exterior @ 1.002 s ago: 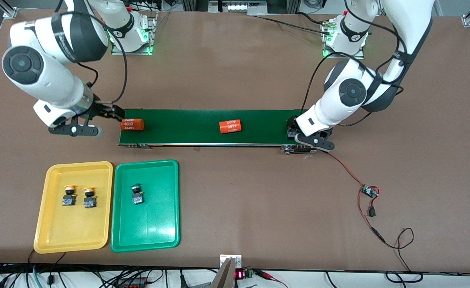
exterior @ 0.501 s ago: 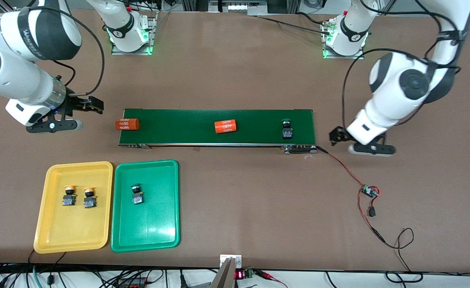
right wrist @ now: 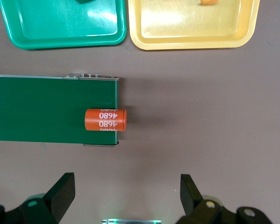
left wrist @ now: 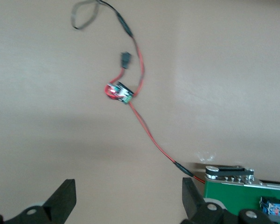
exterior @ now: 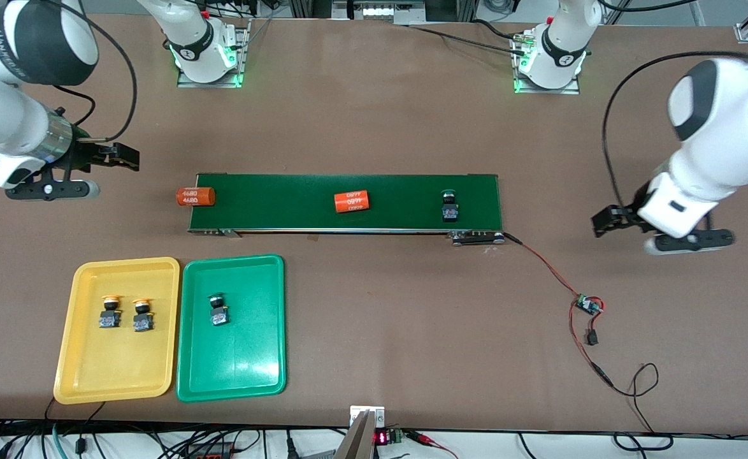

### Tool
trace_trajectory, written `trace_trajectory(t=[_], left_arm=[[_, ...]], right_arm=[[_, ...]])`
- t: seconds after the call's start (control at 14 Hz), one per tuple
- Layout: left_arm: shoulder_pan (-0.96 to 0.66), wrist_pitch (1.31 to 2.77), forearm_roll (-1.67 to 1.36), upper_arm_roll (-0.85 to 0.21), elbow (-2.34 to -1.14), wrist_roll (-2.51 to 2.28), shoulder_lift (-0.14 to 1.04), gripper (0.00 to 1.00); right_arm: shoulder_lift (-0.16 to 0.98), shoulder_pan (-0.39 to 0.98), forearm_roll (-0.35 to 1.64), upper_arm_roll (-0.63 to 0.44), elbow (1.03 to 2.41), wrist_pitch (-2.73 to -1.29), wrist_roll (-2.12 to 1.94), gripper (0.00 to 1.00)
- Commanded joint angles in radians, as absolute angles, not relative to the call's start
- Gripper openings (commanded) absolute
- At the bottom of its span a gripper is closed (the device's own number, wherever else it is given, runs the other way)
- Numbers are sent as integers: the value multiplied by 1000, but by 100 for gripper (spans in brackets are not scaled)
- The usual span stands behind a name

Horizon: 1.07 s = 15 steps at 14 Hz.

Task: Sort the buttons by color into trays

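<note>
A green-capped button (exterior: 450,205) stands on the dark-green belt (exterior: 285,191), close to the left arm's end. Nearer the camera, at the right arm's end, lie the two trays side by side. The yellow tray (exterior: 113,363) holds two yellow-capped buttons (exterior: 110,312) (exterior: 143,314). The green tray (exterior: 234,363) holds one green-capped button (exterior: 218,310). My left gripper (exterior: 610,220) hangs open and empty over bare table off the belt's end (left wrist: 238,186). My right gripper (exterior: 119,158) is open and empty over bare table off the belt's other end (right wrist: 37,107).
Two orange "4680" cylinders are on the belt: one (exterior: 352,202) mid-belt, one (exterior: 195,196) overhanging the right arm's end, also seen in the right wrist view (right wrist: 105,120). A small circuit board (exterior: 587,305) with red and black wires trails from the belt's motor end.
The left gripper has pulled away from the belt's end, uncovering the green-capped button there. The right gripper has drawn back from its end. Button and cylinders have drifted toward the right arm's end.
</note>
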State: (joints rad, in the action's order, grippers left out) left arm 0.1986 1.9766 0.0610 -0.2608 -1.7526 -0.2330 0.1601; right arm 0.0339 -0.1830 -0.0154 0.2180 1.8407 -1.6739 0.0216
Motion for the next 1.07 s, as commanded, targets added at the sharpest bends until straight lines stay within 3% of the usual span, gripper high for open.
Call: trace_trajectory(t=[0.0,0.21,0.36,1.0], left_arm=[[167,1921,44,-195,-1678,-232,160,100],[179,1777,31,-190,-1577,-227,141,100],[163,1732,29,-123,-1534,-192,146,100],[159,1720,0,-126,-1549,-72,147,100]], right_arm=[[12,-192,63,158,1848,-1663,-6,100],[12,-192,58,158,1845,-1661,-8,100],[12,-192,60,156,1844,-1661,-8,100],[18,-183,61,166,1844,-1672,8,100]])
